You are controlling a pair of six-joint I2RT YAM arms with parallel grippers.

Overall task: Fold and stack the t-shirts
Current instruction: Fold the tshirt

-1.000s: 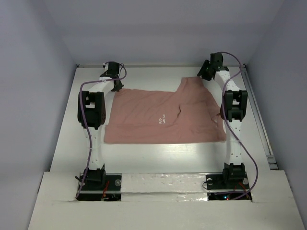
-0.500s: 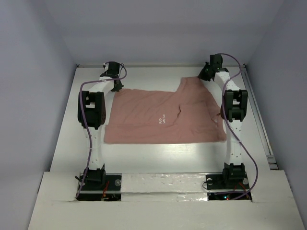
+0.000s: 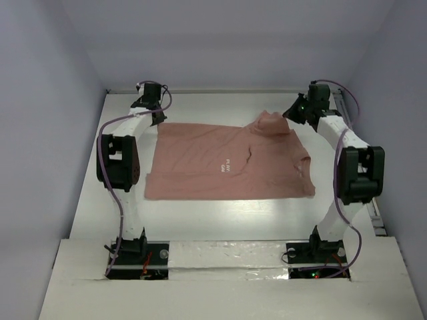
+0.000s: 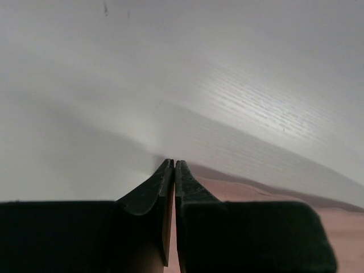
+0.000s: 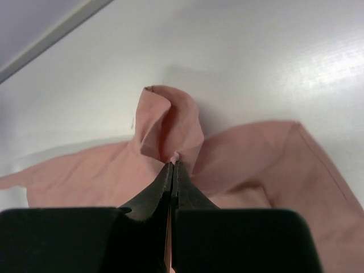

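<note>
A dusty-pink t-shirt (image 3: 220, 163) lies spread on the white table (image 3: 220, 210), with small white lettering near its middle. My left gripper (image 3: 156, 118) is at the shirt's far left corner. In the left wrist view the left gripper (image 4: 173, 162) is shut, with pink t-shirt (image 4: 250, 190) cloth running between and beside the fingers. My right gripper (image 3: 292, 114) is at the far right. It is shut on a bunched fold of the t-shirt (image 5: 170, 122), which puckers up just past the right gripper's (image 5: 172, 164) tips.
The table ends at the back wall just behind both grippers. A metal rail (image 3: 365, 180) runs along the table's right edge. Grey walls close in the left and right sides. Both arm bases sit at the near edge.
The right gripper has shut on the shirt's far right fold and lifted it into a pucker. The right arm's elbow swung out to the right. The left arm shifted slightly left.
</note>
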